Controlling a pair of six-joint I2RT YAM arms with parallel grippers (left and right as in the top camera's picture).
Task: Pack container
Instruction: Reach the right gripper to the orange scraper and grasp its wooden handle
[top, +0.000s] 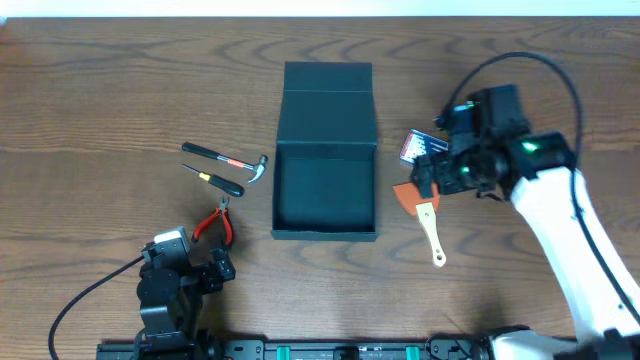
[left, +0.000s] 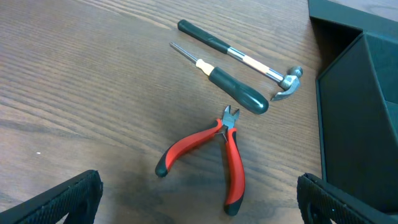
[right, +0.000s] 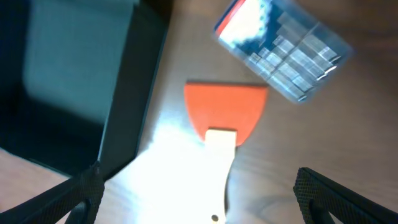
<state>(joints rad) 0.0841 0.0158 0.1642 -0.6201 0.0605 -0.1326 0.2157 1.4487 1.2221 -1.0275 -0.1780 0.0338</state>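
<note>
Dark teal-black matte rectangular cardboard box (top: 326, 236) sits mid-surface, hinged flap lid laid back flat toward the far edge, inside dark. Brown wood-grain surface (top: 100, 100) under everything.

Left of the box, apart from it: black-handled hammer with steel claw head (left: 249, 59), head end nearest the box. Just beside it and roughly parallel, a screwdriver with dark green handle and thin metal shaft (left: 236, 90). Nearer the robot, red-handled pliers (left: 211, 149), handles splayed, nose pointing at the screwdriver handle, close to it; can't tell if touching.

Left hand (left: 199, 182) sits low at the near edge, by the pliers' handle ends, fingers spread wide, gripping nothing.

Right of the box: orange-bladed scraper with pale handle (right: 225, 112), blade close to the box's right wall, handle running toward the robot. Behind it, a small blue clear-fronted pack of bits (right: 280, 46), tilted.

Right hand (right: 198, 180) is above the scraper, fingers wide apart, holding nothing. Right wrist view blurred.
</note>
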